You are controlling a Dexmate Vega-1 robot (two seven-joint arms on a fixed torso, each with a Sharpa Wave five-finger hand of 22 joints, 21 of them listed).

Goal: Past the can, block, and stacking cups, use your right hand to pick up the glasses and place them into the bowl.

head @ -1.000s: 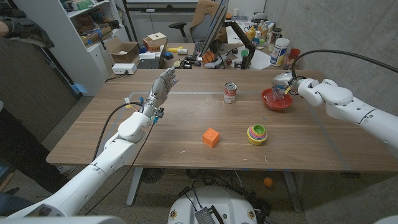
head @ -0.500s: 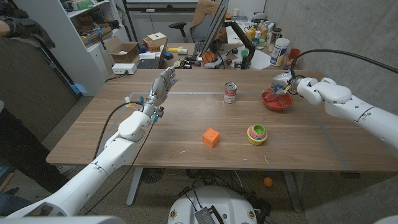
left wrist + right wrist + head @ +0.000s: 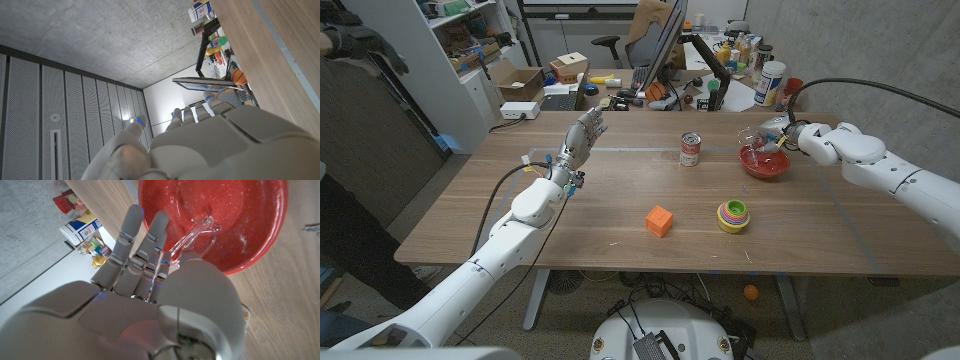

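Wooden worktop [image 3: 620, 195] is carrying everything: at far left the left hand [image 3: 582, 137] is hovering with fingers spread, holding nothing. Moving right, the can [image 3: 691, 149], block [image 3: 659, 220] and stacking cups [image 3: 733, 214] are standing apart. At far right the right hand [image 3: 165, 280] is pinching the glasses [image 3: 197, 235], which are hanging over the red bowl [image 3: 255, 245]. I judge it best to be lowering them well inside the rim before releasing, gently.

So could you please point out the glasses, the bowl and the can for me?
glasses [image 3: 196, 234], right wrist view, clear frame.
bowl [image 3: 265, 240], right wrist view, red inner wall.
can [image 3: 691, 150], head view, label side.
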